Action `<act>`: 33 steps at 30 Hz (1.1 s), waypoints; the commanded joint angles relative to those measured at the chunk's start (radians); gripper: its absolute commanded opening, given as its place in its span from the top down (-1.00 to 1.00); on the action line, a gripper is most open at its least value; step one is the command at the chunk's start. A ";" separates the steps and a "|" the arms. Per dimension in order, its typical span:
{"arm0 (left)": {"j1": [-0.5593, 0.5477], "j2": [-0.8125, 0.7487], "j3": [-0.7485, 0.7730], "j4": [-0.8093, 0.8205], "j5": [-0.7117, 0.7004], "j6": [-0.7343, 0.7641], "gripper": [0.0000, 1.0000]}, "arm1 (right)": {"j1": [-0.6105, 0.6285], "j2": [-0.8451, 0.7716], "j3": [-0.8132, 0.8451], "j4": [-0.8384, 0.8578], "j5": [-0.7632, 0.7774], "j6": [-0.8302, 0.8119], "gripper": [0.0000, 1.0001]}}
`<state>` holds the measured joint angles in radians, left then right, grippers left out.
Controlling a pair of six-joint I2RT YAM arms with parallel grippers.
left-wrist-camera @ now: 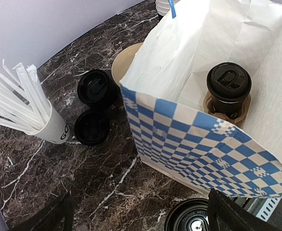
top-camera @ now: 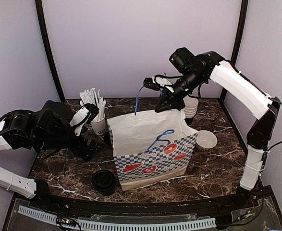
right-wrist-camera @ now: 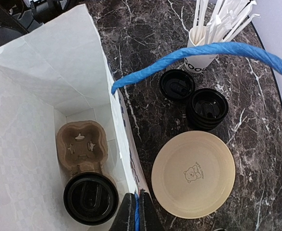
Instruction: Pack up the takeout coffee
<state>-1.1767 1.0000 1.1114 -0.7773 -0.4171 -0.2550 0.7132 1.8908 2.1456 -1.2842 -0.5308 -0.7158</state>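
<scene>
Coffee cup (left-wrist-camera: 228,89), lidded, sits in the carrier (left-wrist-camera: 213,109) inside the bag (left-wrist-camera: 189,139), two more cups (left-wrist-camera: 95,86) stand on the table (left-wrist-camera: 83,183) by the straws (left-wrist-camera: 20,96); paper walls likely crushable, fill unseen, so grasp mid-wall; left gripper (left-wrist-camera: 141,219) gapes, right gripper (right-wrist-camera: 135,211) pinches the bag handle.

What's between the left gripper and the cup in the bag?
The bag's checkered wall stands between the left gripper and the cup, which sits inside in a carrier. The left wrist view shows this.
</scene>
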 commanded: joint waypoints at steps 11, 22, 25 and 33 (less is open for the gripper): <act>0.055 0.011 -0.008 0.093 0.019 0.060 -0.96 | 0.015 -0.263 -0.194 0.104 0.055 0.084 1.00; 0.066 0.021 0.009 0.074 0.016 0.053 -0.93 | 0.158 -0.391 -0.404 0.095 -0.072 0.077 1.00; 0.067 0.011 0.019 0.038 -0.015 0.032 -0.90 | 0.195 -0.421 -0.434 0.080 -0.089 0.075 1.00; 0.073 -0.053 0.002 0.021 -0.053 0.010 -0.88 | 0.252 -0.414 -0.462 0.031 -0.109 0.062 1.00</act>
<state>-1.1118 0.9901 1.1110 -0.7322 -0.4465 -0.2241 0.9398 1.4750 1.7000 -1.2304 -0.6113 -0.6464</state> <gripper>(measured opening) 0.945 0.005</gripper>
